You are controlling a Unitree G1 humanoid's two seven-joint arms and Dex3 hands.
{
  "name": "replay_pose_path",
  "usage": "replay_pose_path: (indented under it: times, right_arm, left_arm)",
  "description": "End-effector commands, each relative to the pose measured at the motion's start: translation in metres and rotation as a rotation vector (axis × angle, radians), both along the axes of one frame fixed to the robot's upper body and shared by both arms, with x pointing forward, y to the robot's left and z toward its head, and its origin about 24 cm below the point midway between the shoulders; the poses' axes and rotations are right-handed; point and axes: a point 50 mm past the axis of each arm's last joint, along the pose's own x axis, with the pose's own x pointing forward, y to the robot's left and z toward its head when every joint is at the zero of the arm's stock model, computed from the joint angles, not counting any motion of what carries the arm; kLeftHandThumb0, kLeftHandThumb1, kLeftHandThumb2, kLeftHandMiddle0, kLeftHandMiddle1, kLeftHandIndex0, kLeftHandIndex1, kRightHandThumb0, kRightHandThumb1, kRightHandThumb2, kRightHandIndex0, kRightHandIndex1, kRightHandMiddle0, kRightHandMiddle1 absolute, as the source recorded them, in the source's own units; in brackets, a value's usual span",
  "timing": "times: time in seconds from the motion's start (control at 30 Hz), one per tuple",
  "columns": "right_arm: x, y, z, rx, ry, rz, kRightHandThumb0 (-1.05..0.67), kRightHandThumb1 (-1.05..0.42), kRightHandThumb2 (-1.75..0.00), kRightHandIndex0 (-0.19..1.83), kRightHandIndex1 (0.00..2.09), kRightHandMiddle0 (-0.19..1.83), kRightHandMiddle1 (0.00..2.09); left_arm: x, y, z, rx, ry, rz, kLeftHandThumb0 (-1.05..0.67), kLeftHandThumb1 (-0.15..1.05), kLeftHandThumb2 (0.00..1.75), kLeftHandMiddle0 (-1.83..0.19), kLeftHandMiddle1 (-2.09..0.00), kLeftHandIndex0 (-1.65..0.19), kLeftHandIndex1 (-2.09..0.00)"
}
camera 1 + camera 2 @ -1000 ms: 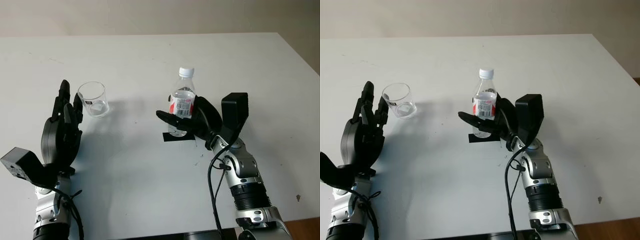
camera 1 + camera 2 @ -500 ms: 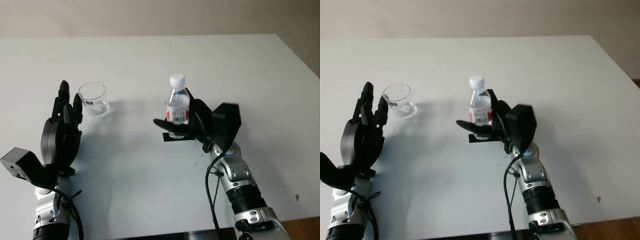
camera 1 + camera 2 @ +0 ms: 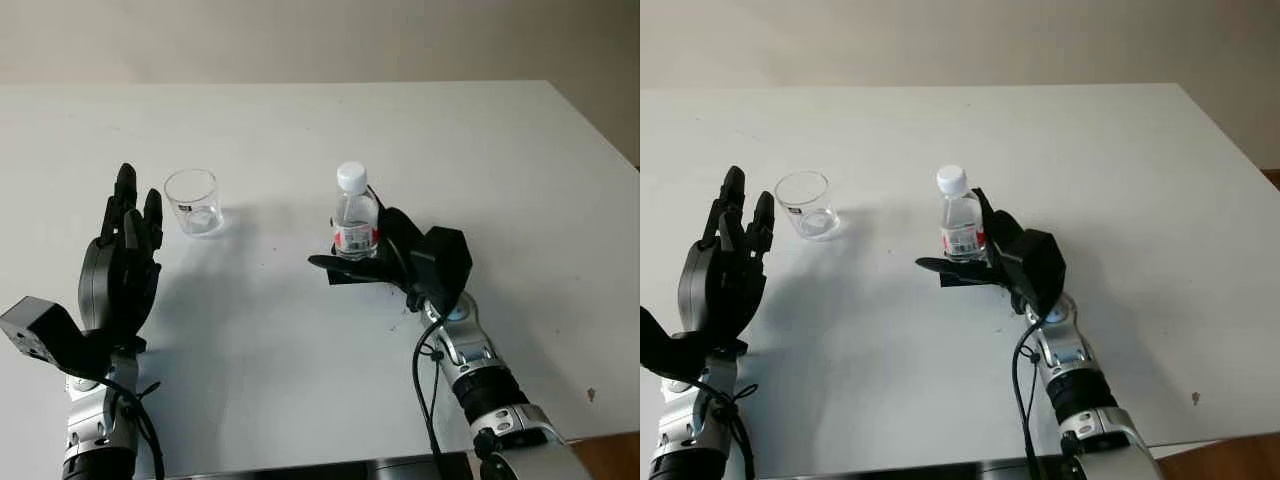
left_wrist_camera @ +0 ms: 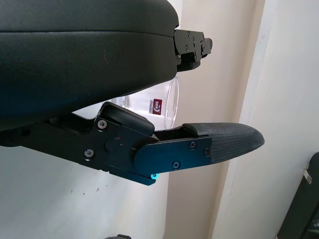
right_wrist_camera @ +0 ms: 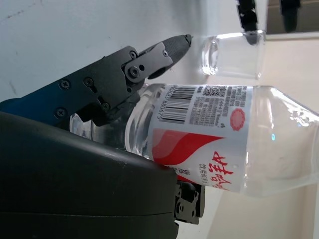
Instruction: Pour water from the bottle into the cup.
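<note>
Over the last second the right hand (image 3: 385, 252) has stayed closed around the lower body of the bottle (image 3: 354, 222) and shifted with it slightly, the bottle ending upright at the middle of the white surface (image 3: 520, 170) with its white cap still on. Whether its base touches the surface or hangs just above cannot be told. The cup (image 3: 194, 201) stands well to the left and a little farther off, apparently empty. The left hand (image 3: 122, 270) is open, near and just left of the cup, holding nothing. Judged from this, the grasp is secured but no pouring has begun.
</note>
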Motion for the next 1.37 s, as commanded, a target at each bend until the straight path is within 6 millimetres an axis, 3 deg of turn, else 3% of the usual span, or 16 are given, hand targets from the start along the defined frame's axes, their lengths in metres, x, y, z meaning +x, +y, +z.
replay_pose_path:
  times: [0.0, 0.1, 0.17, 0.27, 0.37, 0.47, 0.8, 1.33]
  right_arm:
    - [-0.012, -0.018, -0.027, -0.003, 0.112, -0.074, -0.51, -0.93, -0.04, -0.17, 2.09, -0.19, 2.09]
    - [-0.016, -0.026, -0.032, -0.002, 0.116, -0.113, -0.59, -0.92, -0.05, -0.19, 1.95, -0.19, 1.90]
    - [-0.019, -0.030, -0.033, -0.010, 0.105, -0.131, -0.65, -0.92, -0.05, -0.19, 1.54, -0.19, 1.43]
    - [-0.022, -0.034, -0.034, 0.014, 0.096, -0.149, -0.67, -0.92, -0.05, -0.17, 0.75, -0.18, 0.72]
    - [-0.026, -0.038, -0.034, 0.052, 0.086, -0.165, -0.69, -0.91, -0.05, -0.12, 0.28, -0.13, 0.28]
    - [-0.030, -0.040, -0.033, 0.057, 0.049, -0.173, -0.75, -0.91, -0.05, -0.17, 0.06, -0.18, 0.11]
    - [-0.037, -0.032, -0.024, 0.039, -0.083, -0.134, -0.86, -0.94, -0.06, -0.19, 0.00, -0.19, 0.00]
    - [-0.041, -0.023, 0.013, -0.051, -0.244, -0.071, -0.97, -0.94, -0.05, -0.19, 0.00, -0.19, 0.00]
  left_arm:
    - [-0.001, 0.003, 0.001, 0.001, 0.002, 0.005, -0.87, 1.05, 0.56, 0.00, 0.00, 0.06, 0.00]
    - [-0.001, 0.004, 0.001, 0.002, 0.006, 0.010, -0.87, 1.05, 0.56, 0.00, 0.00, 0.06, 0.00]
    - [-0.001, 0.004, 0.001, -0.001, 0.007, 0.011, -0.86, 1.05, 0.55, 0.00, 0.00, 0.06, 0.00]
    - [-0.001, 0.005, 0.001, -0.001, 0.012, 0.014, -0.86, 1.05, 0.56, -0.01, 0.00, 0.05, 0.00]
    - [-0.001, 0.005, 0.001, 0.008, 0.013, 0.011, -0.87, 1.05, 0.55, -0.01, 0.00, 0.04, 0.00]
    - [-0.001, 0.005, 0.001, 0.004, 0.013, 0.010, -0.87, 1.05, 0.54, -0.02, 0.00, 0.04, 0.00]
    - [-0.001, 0.004, 0.001, 0.010, 0.013, 0.007, -0.86, 1.05, 0.57, 0.00, 0.00, 0.05, 0.00]
    - [0.001, 0.003, 0.001, 0.001, 0.011, -0.001, -0.87, 1.05, 0.55, -0.01, 0.00, 0.05, 0.00]
